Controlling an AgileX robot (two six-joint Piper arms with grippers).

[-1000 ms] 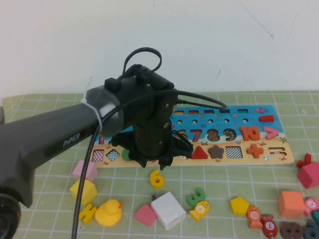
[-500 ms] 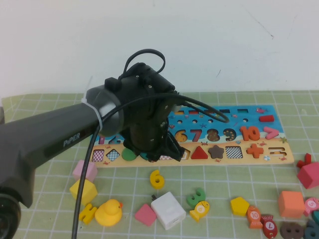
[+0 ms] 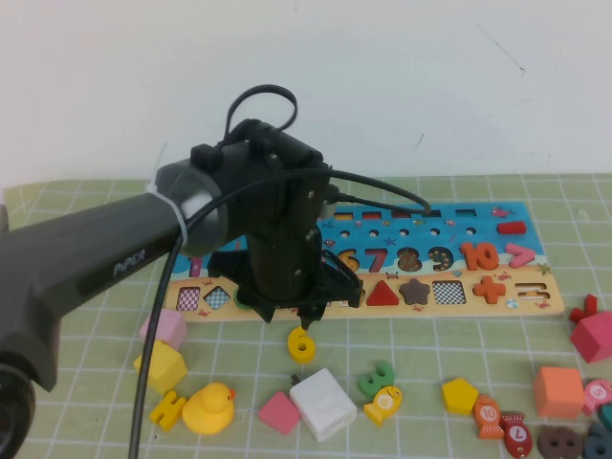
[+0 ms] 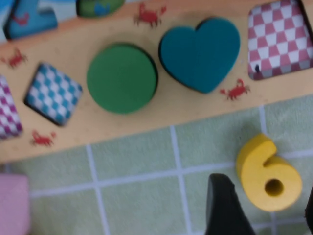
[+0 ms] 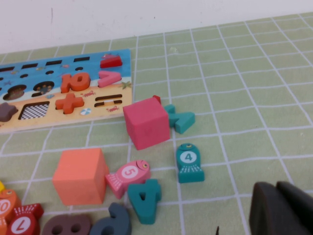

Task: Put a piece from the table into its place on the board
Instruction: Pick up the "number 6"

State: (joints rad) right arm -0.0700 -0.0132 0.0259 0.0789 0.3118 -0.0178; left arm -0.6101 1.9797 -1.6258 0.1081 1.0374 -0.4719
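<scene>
The yellow numeral 6 lies flat on the green grid table, just in front of the long puzzle board. My left gripper points down right over it. In the left wrist view the 6 lies between the open fingers of that gripper; one dark finger stands beside it without touching, and the other is at the picture's edge. The board's front row holds a green circle and a teal heart. My right gripper is shut and empty, well above the mat to the right of the board.
A white cube, a pink tile, a green 3 and a yellow duck lie in front of the 6. A yellow block lies to the left. A red cube, an orange cube and a teal fish lie near the right gripper.
My left gripper has barely moved. The 6 has not moved.
</scene>
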